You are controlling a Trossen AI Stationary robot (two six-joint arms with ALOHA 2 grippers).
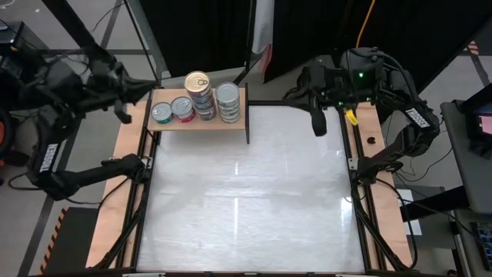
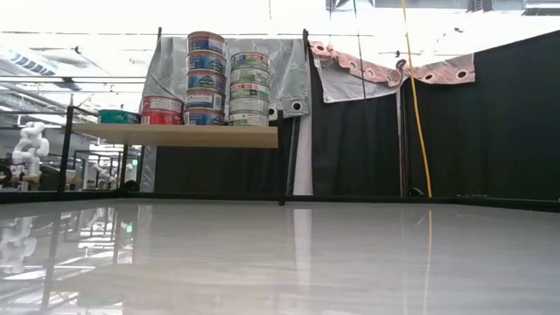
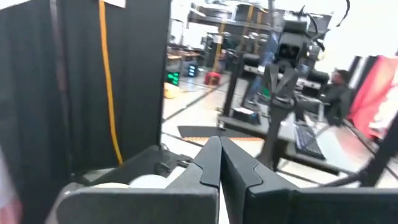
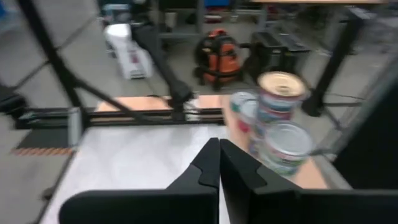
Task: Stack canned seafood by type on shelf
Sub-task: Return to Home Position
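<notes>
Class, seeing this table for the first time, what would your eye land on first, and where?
The tall stack of blue-pink tuna cans on the wooden shelf at the table's far-left corner stands out, with a shorter stack of cans beside it. Both arms hang near the far corners of the glossy white table, left gripper and right gripper shut.

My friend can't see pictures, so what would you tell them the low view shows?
Seafood tins stand on a wooden shelf at the left: two tall stacks side by side, then shorter red tins and a green tin. A shiny table lies in front, black curtains behind.
</notes>
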